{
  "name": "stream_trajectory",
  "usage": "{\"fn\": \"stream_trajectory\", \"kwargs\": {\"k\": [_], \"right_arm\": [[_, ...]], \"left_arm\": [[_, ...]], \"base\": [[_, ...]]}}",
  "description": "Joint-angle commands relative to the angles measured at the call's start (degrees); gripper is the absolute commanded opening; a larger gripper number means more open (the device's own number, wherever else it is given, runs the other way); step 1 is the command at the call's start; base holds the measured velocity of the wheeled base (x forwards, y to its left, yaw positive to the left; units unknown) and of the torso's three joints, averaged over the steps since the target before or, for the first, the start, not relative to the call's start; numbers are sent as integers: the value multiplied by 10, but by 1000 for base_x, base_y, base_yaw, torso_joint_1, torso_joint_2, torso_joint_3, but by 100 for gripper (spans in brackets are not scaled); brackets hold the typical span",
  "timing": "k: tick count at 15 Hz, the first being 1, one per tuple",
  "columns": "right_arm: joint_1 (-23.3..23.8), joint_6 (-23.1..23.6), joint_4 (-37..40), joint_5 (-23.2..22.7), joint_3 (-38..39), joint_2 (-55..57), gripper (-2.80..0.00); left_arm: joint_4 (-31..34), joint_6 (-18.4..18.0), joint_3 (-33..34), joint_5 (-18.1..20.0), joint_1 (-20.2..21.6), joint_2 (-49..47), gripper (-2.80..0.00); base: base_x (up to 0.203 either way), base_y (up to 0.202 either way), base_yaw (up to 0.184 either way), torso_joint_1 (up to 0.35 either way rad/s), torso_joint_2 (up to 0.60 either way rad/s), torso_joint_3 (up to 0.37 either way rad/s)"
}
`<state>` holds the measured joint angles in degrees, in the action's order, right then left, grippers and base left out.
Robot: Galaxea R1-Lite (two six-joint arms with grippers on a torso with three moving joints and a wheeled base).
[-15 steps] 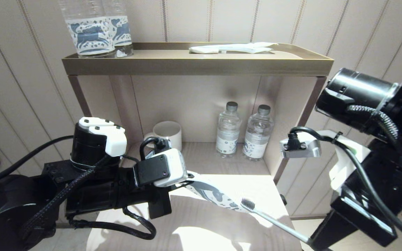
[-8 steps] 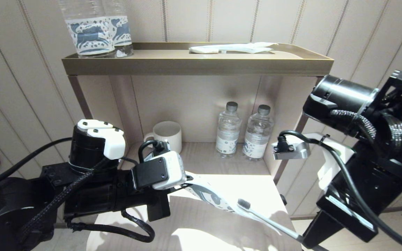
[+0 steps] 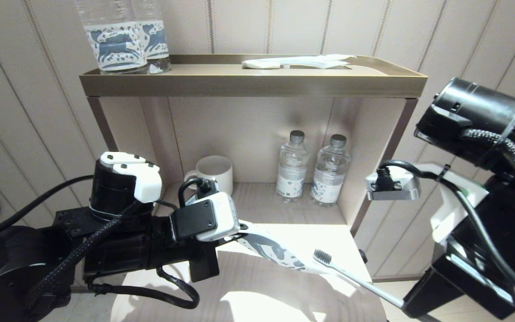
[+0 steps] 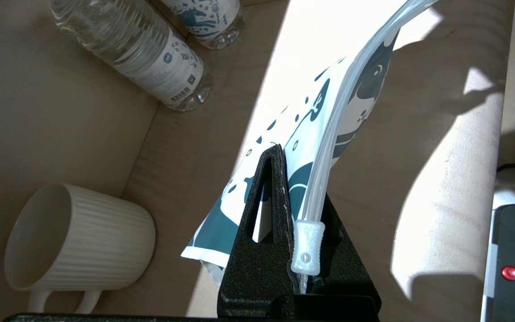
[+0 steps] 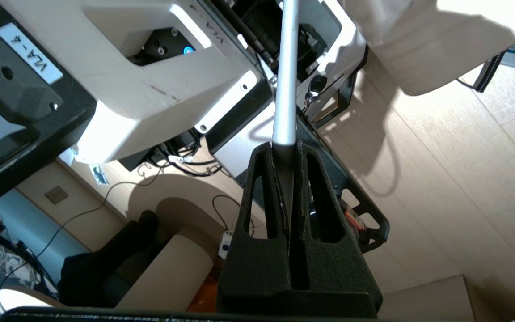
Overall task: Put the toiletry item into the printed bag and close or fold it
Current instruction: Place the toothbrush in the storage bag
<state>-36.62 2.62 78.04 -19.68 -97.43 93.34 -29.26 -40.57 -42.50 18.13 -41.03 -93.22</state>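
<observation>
Head view gives us the layout, starting with the shelf unit [image 3: 253, 85] that fills the upper middle of the frame: its top tray carries two horse-label bottles [image 3: 123, 40] at upper left and a flat white packet [image 3: 297, 61] at upper right, none of which we need. Inside the niche stand two small water bottles [image 3: 311, 167] and a ribbed cream mug [image 3: 215, 172], all well clear of the work.

At lower left our left gripper [image 4: 291, 210] is clamped on one end of the printed bag [image 3: 275, 250], beside its zip slider [image 4: 307, 246] in the left wrist view. We judge this hold keeps the pouch lifted off the wooden surface [image 3: 262, 290] and stretched toward lower centre, so its far end faces the incoming brush.

At lower right our right gripper [image 5: 289, 156] is closed on the tail of the toothbrush [image 3: 356, 281] handle, a grip that leaves nearly the whole length free to slide in. The bristled head [image 3: 322, 256] lies just at the bag's far end, right of centre, near the bottom of the frame; whether that end is open we cannot tell. The brush is not yet inside, and the closing step remains.
</observation>
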Motion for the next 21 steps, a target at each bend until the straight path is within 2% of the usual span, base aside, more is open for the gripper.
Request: {"fn": "stream_trajectory", "kwargs": {"k": [1,8,21], "right_arm": [[-4,0,2,-2,19,-8,-280],[-28,-2,1,-2,27,1,-280],[-13,-1,-28,1,21,32,-280]], "left_arm": [[-2,-2,0,1,0,-2,-280],[-2,-2,4,2,0,0,-280],[-4,-3,13,2,0,1,-280]], "base": [[0,0,0,0,0,0],[0,0,0,0,0,0],[0,0,0,0,0,0]]}}
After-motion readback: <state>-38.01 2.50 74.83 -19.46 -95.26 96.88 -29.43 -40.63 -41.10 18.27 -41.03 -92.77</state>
